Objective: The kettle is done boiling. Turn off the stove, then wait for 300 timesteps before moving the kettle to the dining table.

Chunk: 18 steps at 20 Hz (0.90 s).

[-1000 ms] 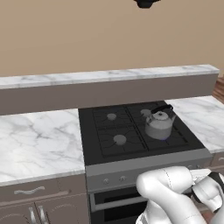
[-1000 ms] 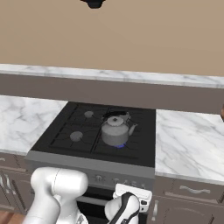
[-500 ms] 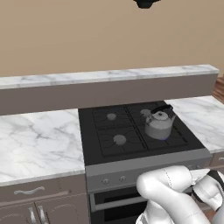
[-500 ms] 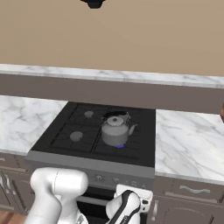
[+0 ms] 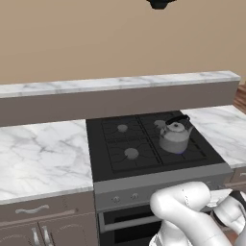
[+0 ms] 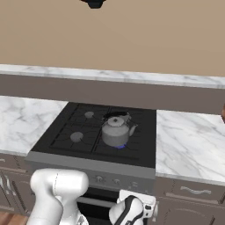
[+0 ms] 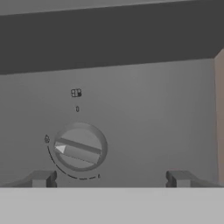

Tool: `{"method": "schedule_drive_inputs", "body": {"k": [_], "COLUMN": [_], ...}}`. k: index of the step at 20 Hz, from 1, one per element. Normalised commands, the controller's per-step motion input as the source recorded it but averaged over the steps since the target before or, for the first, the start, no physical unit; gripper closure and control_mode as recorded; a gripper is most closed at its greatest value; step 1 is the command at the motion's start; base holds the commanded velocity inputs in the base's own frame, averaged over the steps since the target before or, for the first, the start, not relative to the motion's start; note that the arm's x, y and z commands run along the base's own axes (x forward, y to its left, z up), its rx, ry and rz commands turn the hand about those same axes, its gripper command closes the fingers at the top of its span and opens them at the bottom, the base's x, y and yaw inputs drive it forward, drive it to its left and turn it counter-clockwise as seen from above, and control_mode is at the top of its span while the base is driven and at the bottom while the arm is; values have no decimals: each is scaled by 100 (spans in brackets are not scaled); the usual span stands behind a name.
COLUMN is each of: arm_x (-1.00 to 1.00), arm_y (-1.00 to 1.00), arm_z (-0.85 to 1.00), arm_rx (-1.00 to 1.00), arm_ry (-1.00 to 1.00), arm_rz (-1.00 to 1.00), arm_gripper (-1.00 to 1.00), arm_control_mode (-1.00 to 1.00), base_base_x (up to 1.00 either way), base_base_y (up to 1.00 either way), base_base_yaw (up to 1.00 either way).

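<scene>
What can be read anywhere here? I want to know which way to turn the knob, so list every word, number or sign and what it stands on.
No text reads clearly.
Small mark above the knob on the stove's front panel: too blurred to read.
Tiny mark left of the knob, at the end of a curved line: a flame sign.
Kettle: no lettering seen.

One kettle (image 5: pixel 174 137), four burners (one stove (image 5: pixel 149 144))
</scene>
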Motion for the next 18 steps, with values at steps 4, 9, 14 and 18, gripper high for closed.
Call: {"method": "schedule_drive_inputs", "body": {"k": [4,9,14,18], "arm_x": [0,0,0,0], "arm_y": [0,0,0,0], "arm_z": [0,0,2,14], "arm_rx": [0,0,0,0], "arm_ry": [0,0,0,0], "arm_rz": [0,0,0,0], "arm_gripper": [-100,-100,-100,-100], "arm_control_mode": [-100,-100,-100,-100], "base_base_x": [0,0,0,0], "base_base_y": [0,0,0,0], "base_base_yaw": [0,0,0,0]}}
